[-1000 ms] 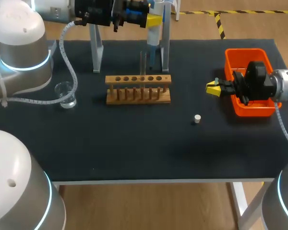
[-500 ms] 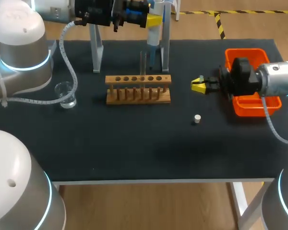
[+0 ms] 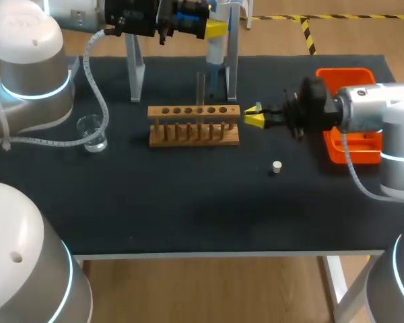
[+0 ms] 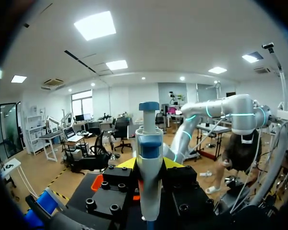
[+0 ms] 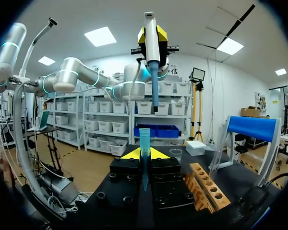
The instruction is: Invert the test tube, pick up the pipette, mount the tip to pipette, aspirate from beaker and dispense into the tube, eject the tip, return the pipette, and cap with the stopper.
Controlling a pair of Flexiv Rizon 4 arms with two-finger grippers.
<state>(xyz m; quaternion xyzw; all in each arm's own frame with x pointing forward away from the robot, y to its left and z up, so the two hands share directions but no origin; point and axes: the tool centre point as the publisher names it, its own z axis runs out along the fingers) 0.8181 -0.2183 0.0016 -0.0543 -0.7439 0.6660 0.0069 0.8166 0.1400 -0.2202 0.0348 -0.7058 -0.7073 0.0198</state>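
The right fingers (image 5: 128,154) are clamped on a teal pipette tip (image 5: 144,141), which stands upright between them with its wide mouth up. In the head view they sit well above the worktop (image 3: 188,202), just beside the end of the wooden rack (image 3: 194,125). The left fingers (image 4: 126,164) grasp the pipette (image 4: 149,158) by its body and hold it upright at the back of the worktop, nozzle down, well above and apart from the tip.

The likeliest fault is a bad mount. The tip is held only on its smooth taper, so a nozzle arriving off-centre could tilt it in the grasp or push it down through the fingers. It would then seat crooked, seal poorly, and drip or draw short at the beaker (image 3: 92,132).

The pressing force could also slide the pipette within the left fingers and throw off later aiming at the test tube (image 3: 200,86).

The right arm is close to the rack. A low or careless rise toward the pipette might clip the rack or the glass tube standing in it. The stopper (image 3: 277,167) lies loose nearby and could be swept aside.
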